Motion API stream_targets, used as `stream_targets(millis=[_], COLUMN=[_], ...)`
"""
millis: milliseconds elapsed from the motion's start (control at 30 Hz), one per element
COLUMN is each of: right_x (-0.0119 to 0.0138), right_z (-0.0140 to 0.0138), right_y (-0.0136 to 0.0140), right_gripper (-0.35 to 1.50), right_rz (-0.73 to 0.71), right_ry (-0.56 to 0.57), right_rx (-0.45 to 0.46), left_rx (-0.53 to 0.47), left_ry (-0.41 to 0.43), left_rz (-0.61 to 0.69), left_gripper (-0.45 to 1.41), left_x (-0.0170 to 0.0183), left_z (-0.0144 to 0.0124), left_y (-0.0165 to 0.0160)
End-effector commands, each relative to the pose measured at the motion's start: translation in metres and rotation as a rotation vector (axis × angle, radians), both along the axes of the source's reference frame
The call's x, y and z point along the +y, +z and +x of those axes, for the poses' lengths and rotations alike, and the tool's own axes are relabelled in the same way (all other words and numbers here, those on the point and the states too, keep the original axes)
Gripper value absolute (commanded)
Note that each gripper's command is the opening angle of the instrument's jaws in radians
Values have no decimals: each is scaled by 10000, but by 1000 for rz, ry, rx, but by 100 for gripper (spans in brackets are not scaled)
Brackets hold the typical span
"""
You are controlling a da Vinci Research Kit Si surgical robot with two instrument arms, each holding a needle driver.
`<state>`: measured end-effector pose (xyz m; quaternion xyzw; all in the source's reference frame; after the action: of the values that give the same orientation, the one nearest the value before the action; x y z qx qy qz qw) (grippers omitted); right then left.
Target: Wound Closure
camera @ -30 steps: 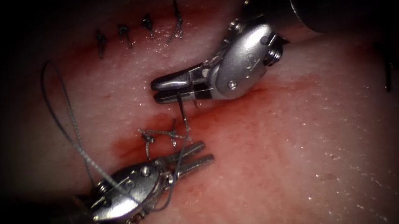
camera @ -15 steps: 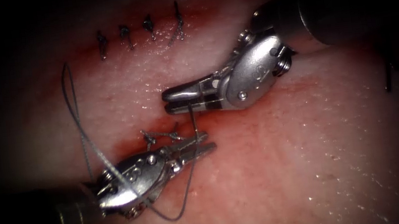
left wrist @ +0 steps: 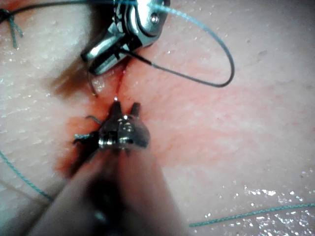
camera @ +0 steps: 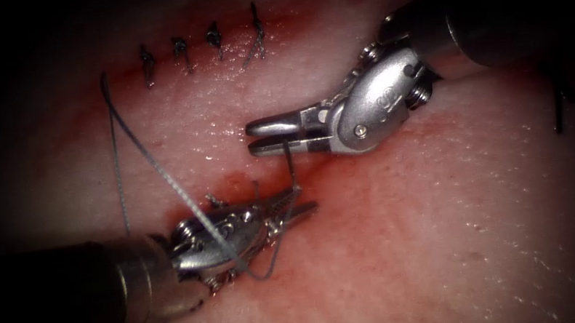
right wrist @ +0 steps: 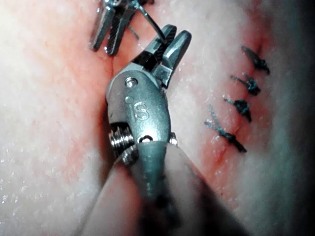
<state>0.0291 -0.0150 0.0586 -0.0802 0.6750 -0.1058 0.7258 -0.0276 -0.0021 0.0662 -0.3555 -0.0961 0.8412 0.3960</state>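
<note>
A: Right tool (camera: 266, 135)? Holding what?
B: Jaws closed on the needle (camera: 290, 162), which drops straight down to the cut (camera: 247, 188); tool sits above the red fluid (camera: 322, 208).
A: Left tool (camera: 299, 208)?
B: Low on the tissue (camera: 458, 236), tips at the cut near the knots (camera: 215, 201); jaws slightly parted; can't tell if it holds anything; thread loops round its wrist.
A: Needle?
B: In the right tool's jaws; four stitches (camera: 200, 47) in the upper row.
</note>
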Motion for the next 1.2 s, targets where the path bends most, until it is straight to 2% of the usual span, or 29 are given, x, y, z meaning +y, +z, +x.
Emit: stream_targets(millis=[33, 133, 333, 500, 667, 733, 933, 1200], right_x=[1, 4, 7, 12, 20, 21, 19, 14], right_z=[7, 8, 7, 7, 7, 7, 10, 19], right_y=[5, 7, 9, 10, 14, 16, 22, 27], right_gripper=[-35, -35, -35, -35, -35, -35, -35, -35], right_rz=[16, 39, 67, 180, 356, 373, 438, 639], right_ry=[3, 14, 22, 47, 67, 66, 29, -31], right_rx=[-1, -8, -14, -28, -63, -73, -121, -146], left_rx=[23, 62, 48, 48, 43, 44, 54, 73], left_ry=[14, 79, 103, 141, 170, 173, 193, 218], left_rz=[8, 54, 82, 83, 87, 89, 98, 106], left_gripper=[20, 20, 17, 17, 17, 15, 12, 10], left_x=[-10, -26, -44, -56, -70, -72, -76, -80], left_z=[-4, 0, -2, -11, -12, -12, -4, 4], left_y=[9, 13, -1, -8, -15, -15, -17, -13])
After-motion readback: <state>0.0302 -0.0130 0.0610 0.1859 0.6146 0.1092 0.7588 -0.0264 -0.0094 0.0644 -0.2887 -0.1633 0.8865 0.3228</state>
